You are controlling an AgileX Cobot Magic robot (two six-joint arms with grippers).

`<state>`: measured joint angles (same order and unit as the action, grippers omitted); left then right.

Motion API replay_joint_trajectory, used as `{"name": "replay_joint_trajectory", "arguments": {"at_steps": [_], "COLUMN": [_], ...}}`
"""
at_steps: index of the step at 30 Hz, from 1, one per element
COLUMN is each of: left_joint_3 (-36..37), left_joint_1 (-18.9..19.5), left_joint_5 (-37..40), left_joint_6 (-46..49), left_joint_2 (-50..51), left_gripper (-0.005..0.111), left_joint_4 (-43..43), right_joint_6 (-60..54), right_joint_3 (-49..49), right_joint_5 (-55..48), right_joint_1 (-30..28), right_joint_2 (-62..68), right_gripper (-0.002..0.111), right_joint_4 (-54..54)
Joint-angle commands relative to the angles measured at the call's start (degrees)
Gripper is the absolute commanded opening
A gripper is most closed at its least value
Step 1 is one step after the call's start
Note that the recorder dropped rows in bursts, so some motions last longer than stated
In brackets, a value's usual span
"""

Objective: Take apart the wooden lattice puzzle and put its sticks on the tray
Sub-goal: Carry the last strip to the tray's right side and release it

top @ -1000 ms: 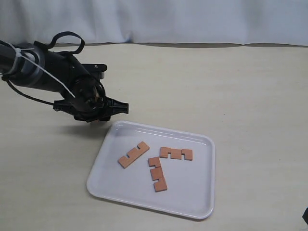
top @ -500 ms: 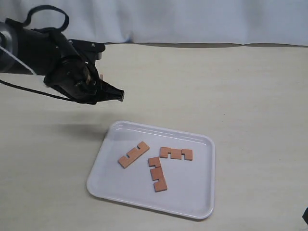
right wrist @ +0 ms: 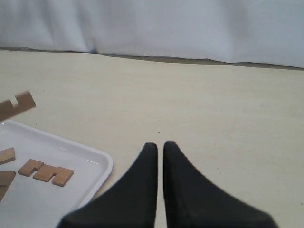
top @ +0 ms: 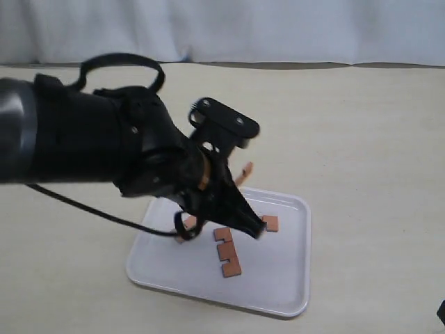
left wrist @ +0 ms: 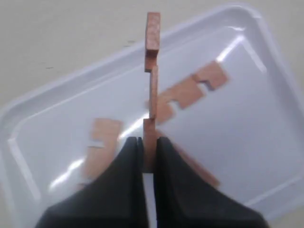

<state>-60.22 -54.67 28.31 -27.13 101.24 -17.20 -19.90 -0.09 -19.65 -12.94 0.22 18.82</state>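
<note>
My left gripper [left wrist: 148, 140] is shut on one end of a reddish-brown notched stick [left wrist: 152, 71], which stands edge-on above the white tray [left wrist: 266, 118]. In the exterior view the left arm [top: 139, 160] hangs over the tray's [top: 306, 243] left part, and the held stick's tip [top: 243, 172] pokes out beside it. Three more sticks lie flat in the tray [top: 228, 254] [top: 270, 223] [top: 184, 226], two partly hidden by the arm. No assembled lattice puzzle shows. My right gripper [right wrist: 160, 146] is shut and empty, over the table beside the tray [right wrist: 90, 164].
A beige table [top: 361, 125] runs to a white curtain [top: 278, 28] at the back. The left arm's black cable [top: 122, 62] loops above it and trails over the table on the left.
The left arm rose from the table beside the tray's far left corner and swung over the tray toward the camera. It now covers the tray's left part. The tray's sticks have not moved.
</note>
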Motion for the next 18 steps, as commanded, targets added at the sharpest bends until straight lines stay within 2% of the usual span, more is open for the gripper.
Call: {"name": "replay_joint_trajectory", "arguments": {"at_steps": [1, 3, 5, 13, 18], "left_joint_3": [0.2, 0.2, 0.1, 0.1, 0.1], "left_joint_1": [-8.1, -10.6, -11.3, -11.3, -9.7], "left_joint_5": [-6.2, -9.3, -11.3, -11.3, -11.4], "left_joint_6": [1.7, 2.0, 2.0, 1.5, 0.3], "left_joint_2": [2.3, 4.2, 6.3, 9.9, 10.2], "left_gripper": [0.000, 0.000, 0.000, 0.000, 0.000], "left_joint_4": [4.2, 3.7, 3.7, 4.0, 4.0], "right_joint_6": [0.2, 0.2, 0.2, 0.2, 0.2], "right_joint_3": [0.1, 0.1, 0.1, 0.1, 0.1], "right_joint_5": [0.1, 0.1, 0.1, 0.1, 0.1], "right_joint_1": [0.2, 0.2, 0.2, 0.2, 0.2], "right_joint_2": [-0.2, -0.2, -0.2, -0.2, -0.2], "right_gripper": [0.004, 0.004, 0.004, 0.004, 0.004], "right_joint_4": [0.2, 0.2, 0.2, 0.2, 0.2]}}
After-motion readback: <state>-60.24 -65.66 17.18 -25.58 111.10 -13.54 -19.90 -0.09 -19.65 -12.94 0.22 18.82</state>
